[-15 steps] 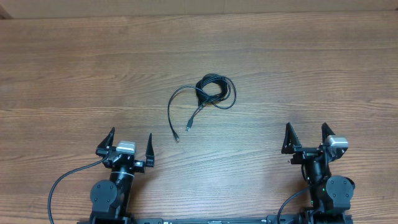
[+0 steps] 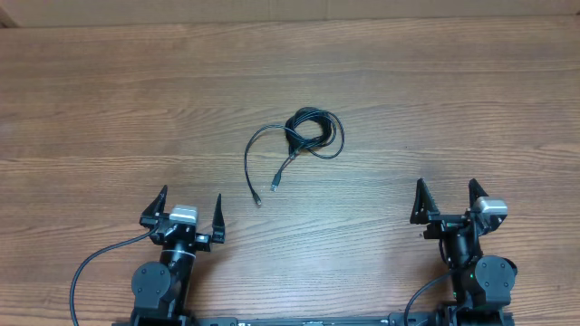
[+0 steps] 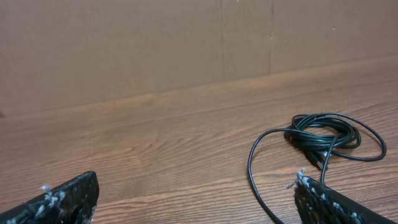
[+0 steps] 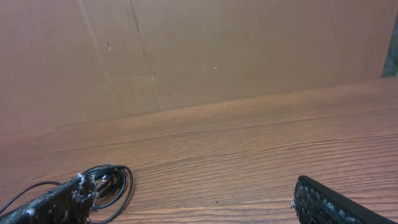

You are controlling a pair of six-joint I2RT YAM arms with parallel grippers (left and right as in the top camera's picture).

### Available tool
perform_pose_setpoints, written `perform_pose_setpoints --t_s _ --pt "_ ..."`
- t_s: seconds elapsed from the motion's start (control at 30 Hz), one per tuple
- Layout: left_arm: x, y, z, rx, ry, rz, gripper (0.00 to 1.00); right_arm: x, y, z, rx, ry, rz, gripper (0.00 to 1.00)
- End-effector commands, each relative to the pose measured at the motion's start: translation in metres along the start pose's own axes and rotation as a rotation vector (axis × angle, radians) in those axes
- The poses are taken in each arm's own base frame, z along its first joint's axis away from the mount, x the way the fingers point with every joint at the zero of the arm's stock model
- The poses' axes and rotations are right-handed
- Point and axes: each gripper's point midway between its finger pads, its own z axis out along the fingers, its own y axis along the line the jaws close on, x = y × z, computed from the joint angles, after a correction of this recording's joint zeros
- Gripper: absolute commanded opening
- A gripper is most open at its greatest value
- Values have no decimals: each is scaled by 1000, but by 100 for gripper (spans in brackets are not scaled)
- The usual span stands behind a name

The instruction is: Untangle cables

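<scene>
The cables lie as a small black coiled bundle near the table's middle, with two loose strands running down-left to small plugs. In the left wrist view the cables sit ahead and to the right; in the right wrist view the cables show at lower left, partly behind a finger. My left gripper stands open at the near left, well short of the bundle, nothing between its fingers. At the near right my right gripper is open too and holds nothing.
The wooden table spreads around the bundle. A brown cardboard wall stands behind its far edge. Thick black wires trail from the arm bases at the near edge.
</scene>
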Motion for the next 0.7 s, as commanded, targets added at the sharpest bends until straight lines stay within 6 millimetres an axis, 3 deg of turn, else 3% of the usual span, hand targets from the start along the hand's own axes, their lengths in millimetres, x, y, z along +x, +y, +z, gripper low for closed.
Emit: perform_pose_setpoints --t_s 0.0,0.67 --pt "3 -2 1 14 7 3 100 2 -1 0 0 -3 6 100" --pt "3 -2 1 14 7 3 99 2 -1 0 0 -3 6 100"
